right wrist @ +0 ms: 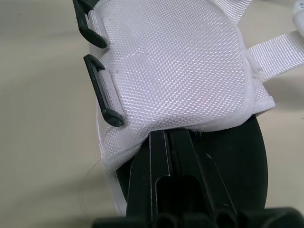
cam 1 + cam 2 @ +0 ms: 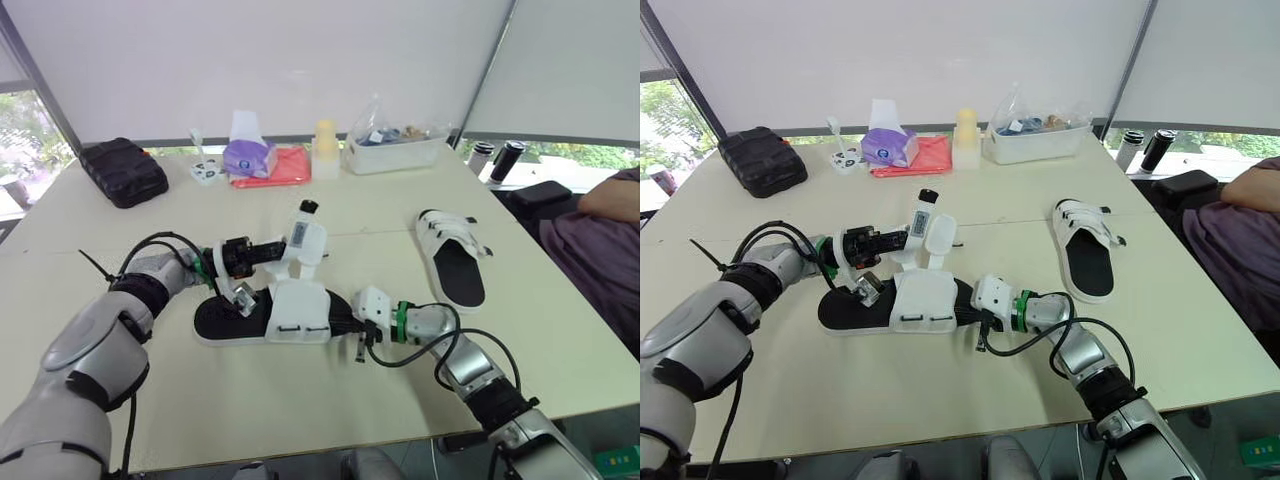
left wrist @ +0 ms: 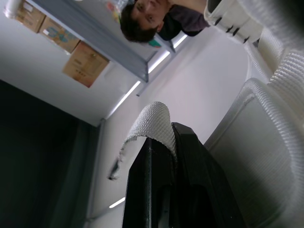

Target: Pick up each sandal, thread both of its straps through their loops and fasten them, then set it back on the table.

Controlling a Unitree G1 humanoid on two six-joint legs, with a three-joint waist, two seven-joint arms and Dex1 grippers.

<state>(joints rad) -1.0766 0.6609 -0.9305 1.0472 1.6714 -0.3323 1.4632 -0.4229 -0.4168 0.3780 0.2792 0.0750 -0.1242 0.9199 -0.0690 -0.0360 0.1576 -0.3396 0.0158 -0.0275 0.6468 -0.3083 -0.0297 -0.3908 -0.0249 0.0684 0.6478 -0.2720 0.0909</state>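
The near sandal (image 2: 290, 315) lies on the pale cream table (image 2: 300, 400) in front of the robot; the left gripper (image 2: 278, 250) is clamped on its white strap (image 3: 152, 118), held raised above the shoe, and the right gripper (image 1: 166, 130) is pinched tight at the edge of the white upper. The second sandal (image 2: 452, 258) rests well apart, over to the right. At the far edge, below white window blinds (image 2: 250, 60), sit a black pouch (image 2: 123, 172), a red cloth (image 2: 285, 168) and a clear plastic bin (image 2: 395, 150), and a person (image 2: 590, 250) sits at the table's right side.
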